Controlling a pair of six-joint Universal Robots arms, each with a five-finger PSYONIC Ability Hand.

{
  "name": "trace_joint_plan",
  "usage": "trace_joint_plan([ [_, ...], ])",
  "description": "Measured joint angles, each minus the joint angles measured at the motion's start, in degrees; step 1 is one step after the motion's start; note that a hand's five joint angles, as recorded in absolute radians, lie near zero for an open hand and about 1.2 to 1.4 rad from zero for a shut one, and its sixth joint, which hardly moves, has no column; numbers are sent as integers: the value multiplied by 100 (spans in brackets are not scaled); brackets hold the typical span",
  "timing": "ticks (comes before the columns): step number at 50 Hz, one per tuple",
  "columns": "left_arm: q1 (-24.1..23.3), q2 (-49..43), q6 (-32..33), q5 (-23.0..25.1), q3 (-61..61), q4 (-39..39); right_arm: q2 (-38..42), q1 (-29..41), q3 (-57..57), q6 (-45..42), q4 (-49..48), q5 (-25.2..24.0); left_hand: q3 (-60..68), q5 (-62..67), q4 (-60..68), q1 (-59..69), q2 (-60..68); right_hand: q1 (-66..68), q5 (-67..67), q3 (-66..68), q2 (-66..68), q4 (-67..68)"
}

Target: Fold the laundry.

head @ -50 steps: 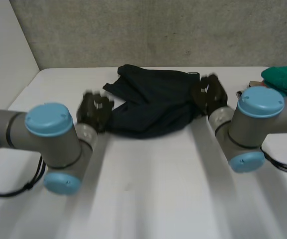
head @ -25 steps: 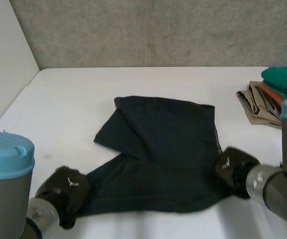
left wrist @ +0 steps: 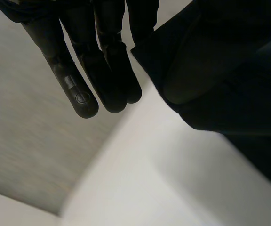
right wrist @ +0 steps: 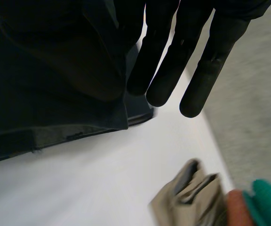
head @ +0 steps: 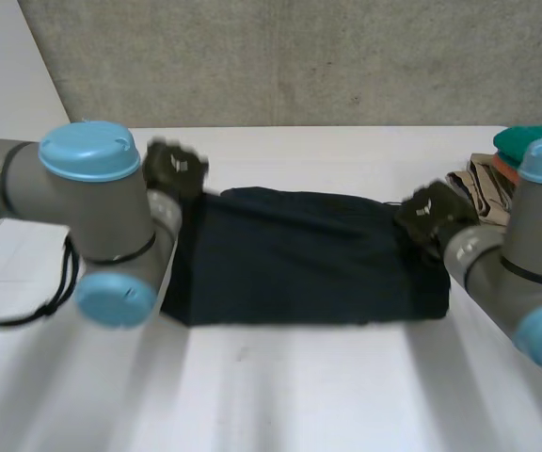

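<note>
A dark garment [head: 299,259] lies on the white table [head: 299,395] as a wide folded rectangle. My left hand [head: 172,169] is at its far left corner and my right hand [head: 431,215] at its far right corner. In the left wrist view the straight fingers [left wrist: 102,70] sit beside the cloth's corner [left wrist: 229,70], which runs up between them and the thumb. The right wrist view shows the same: the fingers [right wrist: 173,61] lie along the cloth's edge [right wrist: 46,70] and pinch it against the thumb.
A stack of folded clothes [head: 497,188], tan below and green [head: 539,141] on top, sits at the table's right edge just beyond my right hand, with the tan piece [right wrist: 192,197] past my fingertips. A grey wall backs the table.
Both hands drew the garment's edge toward the near side, then carried it back over to the far side. The cloth went from spread out to folded over into a rectangle.
</note>
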Motion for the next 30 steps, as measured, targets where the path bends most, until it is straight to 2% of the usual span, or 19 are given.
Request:
trace_joint_plan([
  [2,65,-281,58,49,310,409,203,10,-192,49,-295,25,0,0,0,0,0,0,2,0,0,0],
  [3,129,-681,159,129,738,874,495,22,-452,93,-746,66,0,0,0,0,0,0,5,0,0,0],
  [5,182,-1143,279,233,1232,1257,837,30,-734,118,-1313,103,0,0,0,0,1,0,8,0,0,0],
  [8,214,-1729,396,398,1845,1531,1266,37,-1049,123,-2023,125,0,0,0,0,1,-8,-108,-146,-130,-144],
  [9,217,-1934,424,479,2047,1589,1523,41,-1222,121,-2413,137,-7,-6,-7,-16,-5,-255,-528,-533,-505,-530],
  [11,216,-2188,442,605,2281,1648,1813,45,-1409,118,-2808,149,-1396,-1263,-1297,-1380,-1408,-1495,-1929,-1943,-1950,-1935],
  [13,192,-2452,425,783,2473,1724,2206,50,-1651,122,-3254,174,-3643,-3651,-3711,-3912,-3694,-3773,-4151,-4080,-4277,-4079],
  [14,170,-2529,397,853,2489,1766,2351,54,-1734,137,-3394,192,-4691,-4677,-4791,-4781,-4831,-4579,-5025,-5034,-5091,-5044],
  [16,132,-2558,332,923,2400,1830,2475,57,-1784,202,-3481,224,-5518,-5432,-5586,-5323,-5559,-4975,-5572,-5576,-5560,-5542],
  [19,85,-2407,200,964,2065,1924,2403,46,-1679,443,-3274,267,-5624,-5535,-5724,-5335,-5681,-4975,-5604,-5644,-5597,-5639],
  [23,63,-1891,-31,964,1352,2016,1917,6,-1375,1001,-2503,268,-5624,-5535,-5724,-5335,-5682,-4975,-5603,-5644,-5597,-5651],
  [27,64,-899,-470,949,56,2074,1103,-154,-914,2025,-1015,55,-5624,-5535,-5724,-5335,-5682,-4975,-5604,-5644,-5597,-5651],
  [30,54,-371,-727,942,-657,2081,842,-287,-700,2490,-303,-177,-5624,-5535,-5724,-5335,-5682,-4975,-5604,-5644,-5597,-5651],
])
